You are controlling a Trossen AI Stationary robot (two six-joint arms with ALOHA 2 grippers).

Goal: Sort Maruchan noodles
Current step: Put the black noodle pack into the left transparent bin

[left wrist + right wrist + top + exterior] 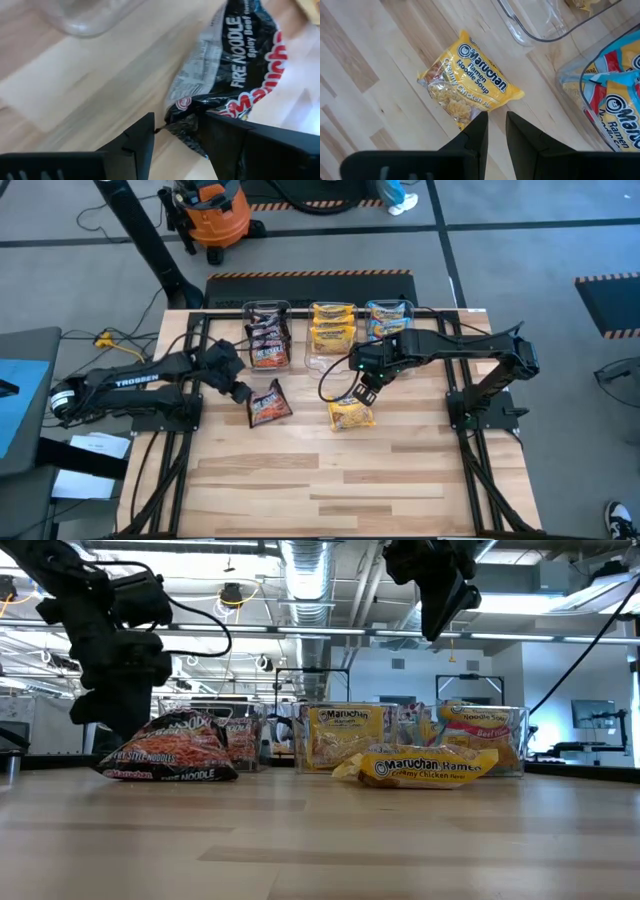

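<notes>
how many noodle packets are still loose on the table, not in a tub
2. A dark fire noodle packet lies in front of the left tub, by the left end effector; a yellow chicken ramen packet lies under the right end effector.

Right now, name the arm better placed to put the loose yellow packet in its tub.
Right. The right gripper hovers directly above the yellow packet, jaws slightly parted, beside the middle tub of yellow packets. The left gripper is at the dark packet, farther off.
</notes>
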